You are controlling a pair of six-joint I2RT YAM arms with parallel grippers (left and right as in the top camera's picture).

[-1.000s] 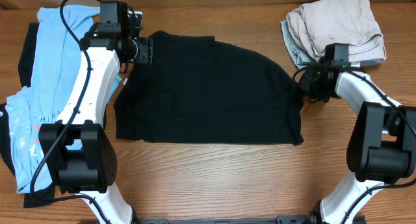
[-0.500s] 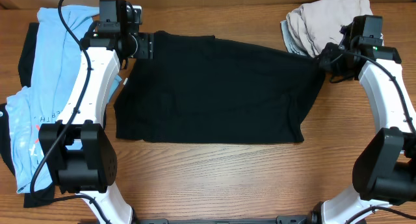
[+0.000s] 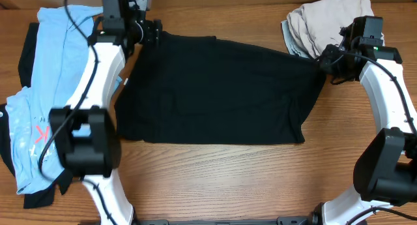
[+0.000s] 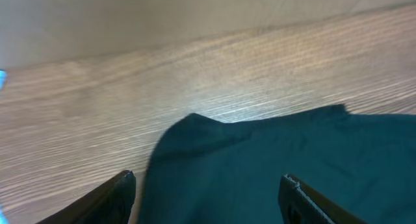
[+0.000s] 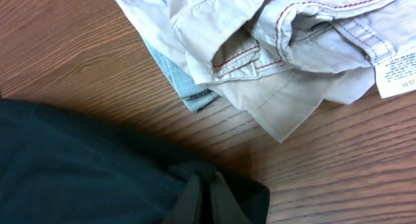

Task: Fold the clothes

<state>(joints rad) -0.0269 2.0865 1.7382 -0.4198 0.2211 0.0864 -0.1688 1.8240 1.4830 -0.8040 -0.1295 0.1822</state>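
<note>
The black garment (image 3: pixel 215 88) lies spread flat on the middle of the wooden table. My left gripper (image 3: pixel 155 34) is at its far left corner. In the left wrist view the fingers (image 4: pixel 208 185) are wide open, straddling the black cloth (image 4: pixel 292 159) near that corner, holding nothing. My right gripper (image 3: pixel 324 59) is at the garment's far right corner. In the right wrist view its fingers (image 5: pixel 205 188) are shut, pinching a bunched fold of the black cloth (image 5: pixel 78 165).
A light-blue printed tee (image 3: pixel 55 68) and dark pieces lie piled along the left edge. A beige pile (image 3: pixel 339 23) sits at the far right, close to my right gripper, with a light-blue piece (image 5: pixel 188 84) under the beige cloth (image 5: pixel 279 42).
My right gripper pulled the garment's right corner up and to the right, then held still. My left gripper shifted toward the far edge at the left corner.
</note>
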